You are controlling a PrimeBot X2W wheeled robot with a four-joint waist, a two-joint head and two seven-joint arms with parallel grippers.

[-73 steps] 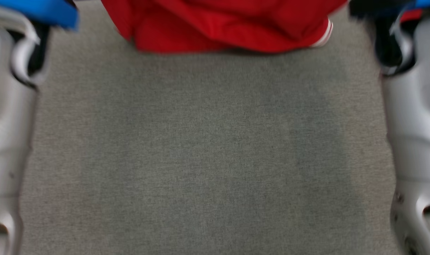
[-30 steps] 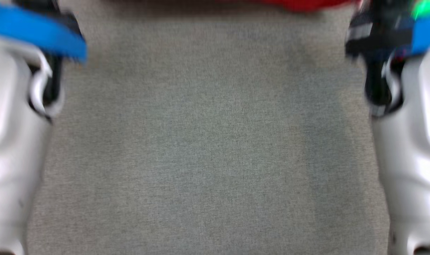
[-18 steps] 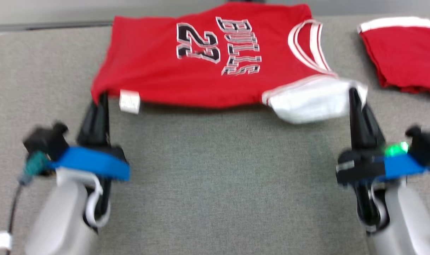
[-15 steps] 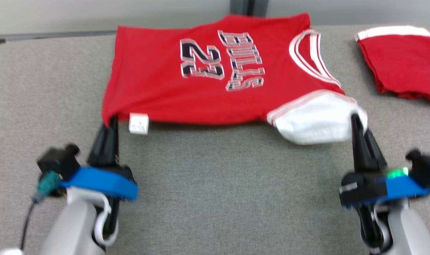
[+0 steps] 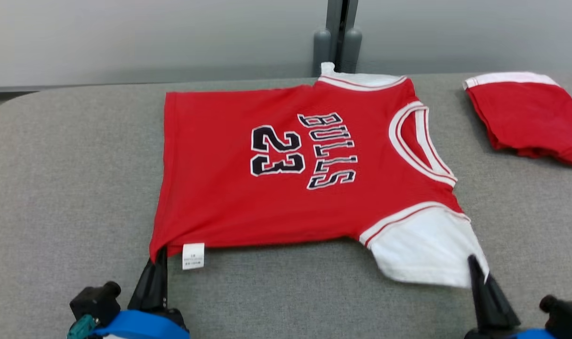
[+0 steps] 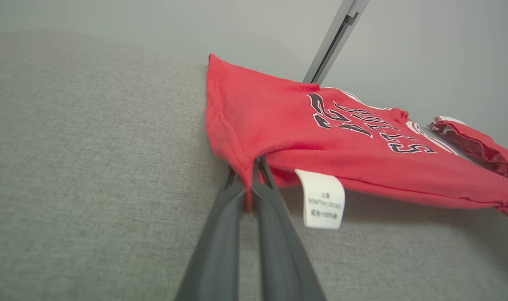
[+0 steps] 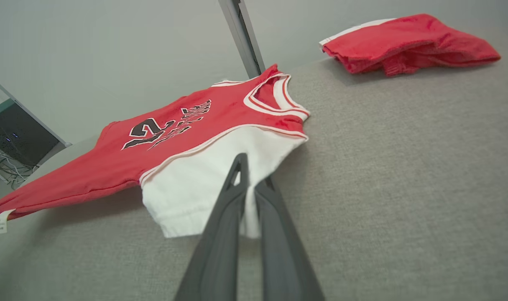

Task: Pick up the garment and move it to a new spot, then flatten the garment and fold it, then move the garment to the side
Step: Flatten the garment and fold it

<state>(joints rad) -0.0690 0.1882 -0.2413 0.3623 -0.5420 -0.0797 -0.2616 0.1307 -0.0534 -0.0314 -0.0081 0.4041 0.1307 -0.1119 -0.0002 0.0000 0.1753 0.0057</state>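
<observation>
Head view: tilted up since a second ago; shows jersey (image 5: 286,188) spread on table (image 5: 69,188).
Left wrist view: left gripper (image 6: 254,167) clamped on 7 o'clock hem corner (image 6: 233,150).
Right wrist view: right gripper (image 7: 248,171) clamped on 5 o'clock sleeve (image 7: 187,188).
Meaning: likely relocated; flatten next.

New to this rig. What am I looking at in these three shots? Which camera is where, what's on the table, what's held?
It is a two-armed robot working at a grey fabric-covered table. The wide shot comes from a camera on its head, looking down; the other two come from cameras on each wrist, looking along that gripper's two dark fingers. A red Bulls 23 jersey is spread out, with a second red garment at the far right. The left gripper is shut on the jersey's near hem corner, by the white label. The right gripper is shut on the white sleeve.
</observation>
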